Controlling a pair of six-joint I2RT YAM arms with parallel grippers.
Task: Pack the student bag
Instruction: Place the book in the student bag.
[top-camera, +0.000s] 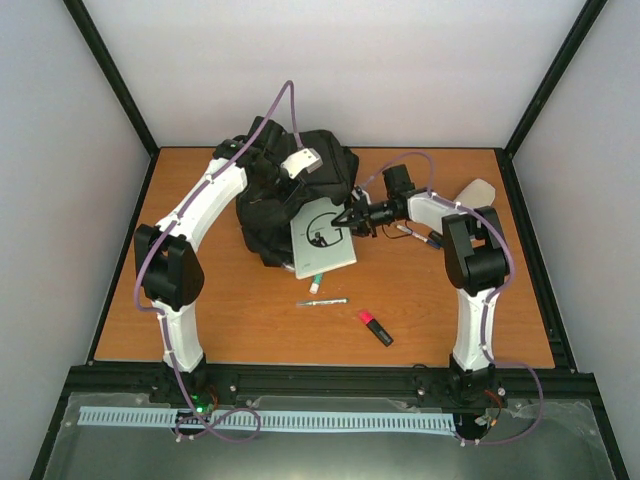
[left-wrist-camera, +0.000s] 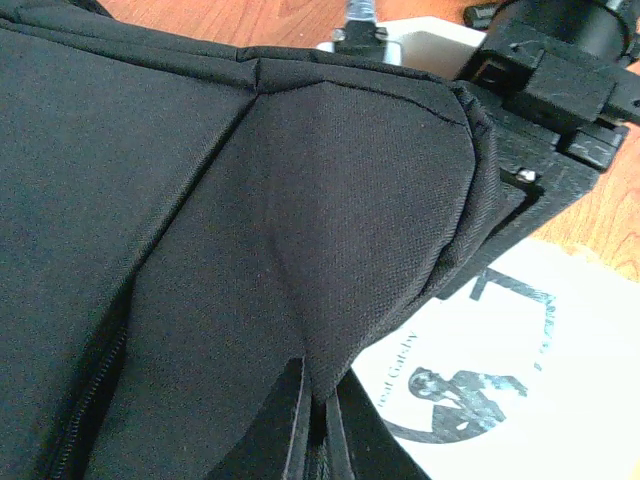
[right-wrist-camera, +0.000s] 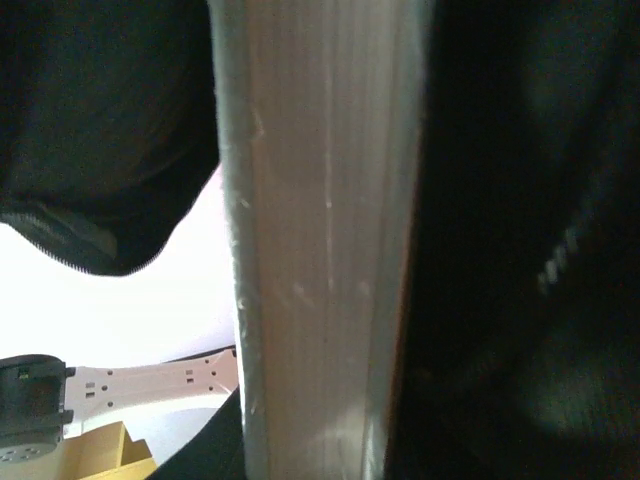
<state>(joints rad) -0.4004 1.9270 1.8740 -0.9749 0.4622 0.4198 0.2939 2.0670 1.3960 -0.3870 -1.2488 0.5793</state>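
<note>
The black student bag (top-camera: 268, 205) lies at the back middle of the table. A white book (top-camera: 322, 240) with a black drawing on its cover is held at the bag's front. My left gripper (top-camera: 288, 178) is over the bag; in the left wrist view it (left-wrist-camera: 322, 420) is shut on a fold of the bag's fabric (left-wrist-camera: 330, 230), with the book (left-wrist-camera: 520, 340) beside it. My right gripper (top-camera: 346, 216) is shut on the book's right edge. The right wrist view is filled by the book's page edge (right-wrist-camera: 320, 250), with the bag (right-wrist-camera: 100, 120) dark on both sides.
On the table in front of the book lie a teal-capped pen (top-camera: 316, 283), a white marker (top-camera: 322, 302) and a red and black highlighter (top-camera: 375, 327). More pens (top-camera: 420, 236) lie under the right arm. A pale object (top-camera: 478, 190) sits at the back right.
</note>
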